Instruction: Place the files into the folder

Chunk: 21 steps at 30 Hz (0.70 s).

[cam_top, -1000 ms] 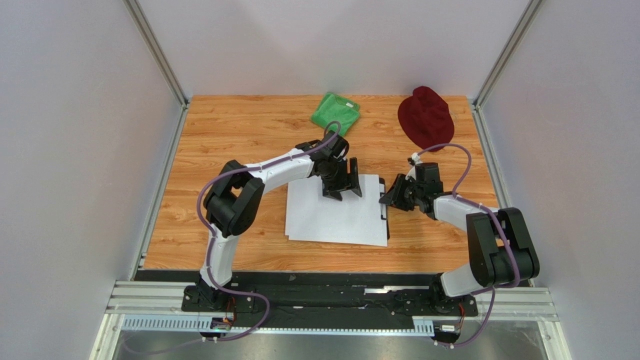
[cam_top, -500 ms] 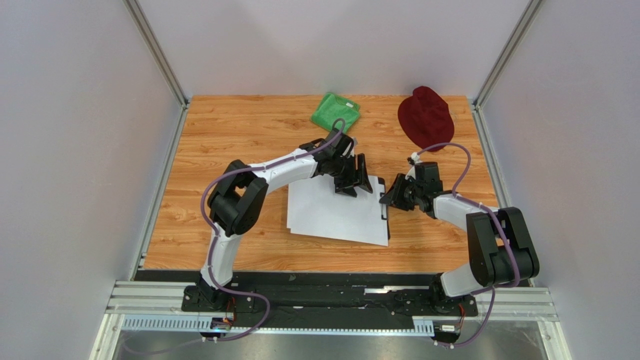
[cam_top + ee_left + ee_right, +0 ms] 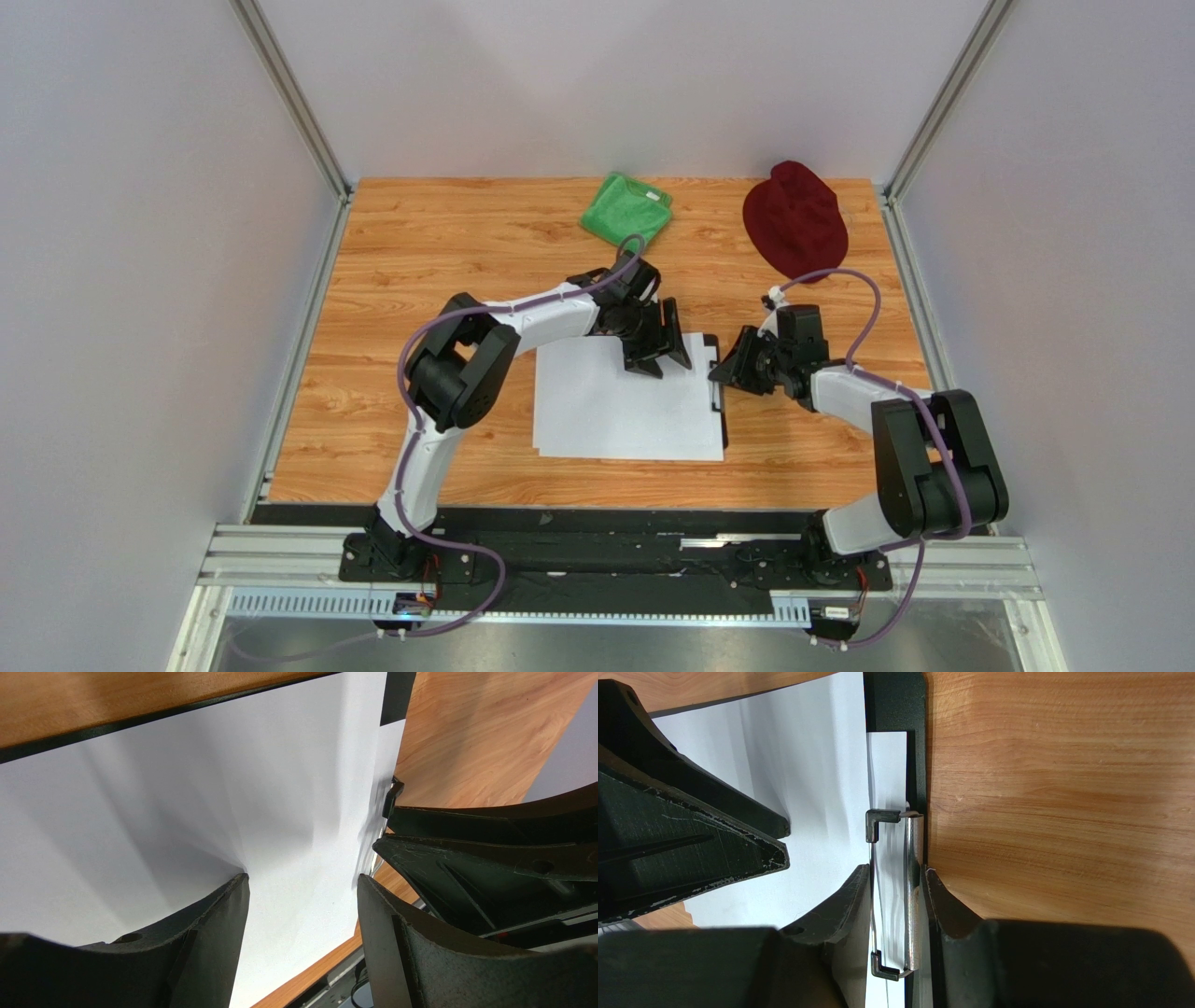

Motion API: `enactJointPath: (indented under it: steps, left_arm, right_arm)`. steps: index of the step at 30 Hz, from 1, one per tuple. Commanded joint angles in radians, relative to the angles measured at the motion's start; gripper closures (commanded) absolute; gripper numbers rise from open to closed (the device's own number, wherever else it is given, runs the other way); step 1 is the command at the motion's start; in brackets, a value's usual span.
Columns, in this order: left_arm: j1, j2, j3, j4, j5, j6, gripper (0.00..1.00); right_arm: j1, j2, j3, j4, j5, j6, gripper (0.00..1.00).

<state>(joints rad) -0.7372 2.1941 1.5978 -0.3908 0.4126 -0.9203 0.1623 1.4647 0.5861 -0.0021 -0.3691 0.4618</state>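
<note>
with the right gripper (image 3: pixel 896 875) pinching the silver clip (image 3: pixel 912 840) of the folder (image 3: pixel 892 700) and the left gripper (image 3: pixel 302 882) spread, tips down on the files (image 3: pixel 175 791) lying over the folder mid-desk (image 3: pixel 421 280), slide the sheets squarely under the clip, lightly, lest they buckle.

Wood-grain table (image 3: pixel 421 252); plain grey walls (image 3: pixel 140 280); aluminium frame (image 3: pixel 295 98).
</note>
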Motion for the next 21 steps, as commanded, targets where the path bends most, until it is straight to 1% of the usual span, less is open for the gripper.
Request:
enactJointPath:
  steps: [1,5,8,15,18,21]
  left_arm:
    - [0.001,0.044,-0.006,0.049,0.003,-0.022,0.32]
    - [-0.007,0.058,0.016,0.063,0.025,-0.038,0.33]
    - [-0.016,0.072,0.039,0.056,0.034,-0.038,0.32]
    - [-0.007,0.049,0.018,0.018,0.002,-0.026,0.32]
    - [-0.008,0.026,0.001,0.038,0.024,-0.028,0.31]
    - [-0.013,-0.008,-0.01,0.121,0.083,-0.038,0.31]
  right_arm:
    - [0.009,-0.001,0.015,0.068,-0.064,-0.012,1.0]
    - [0.045,-0.013,0.032,0.031,0.004,-0.035,1.0]
    - [0.059,-0.007,0.041,0.02,0.027,-0.043,1.0]
    - [0.057,-0.032,0.015,0.04,0.041,-0.017,1.0]
    - [0.06,-0.033,0.004,0.048,0.041,-0.003,1.0]
    - [0.057,-0.026,0.006,0.04,0.047,0.0,1.0]
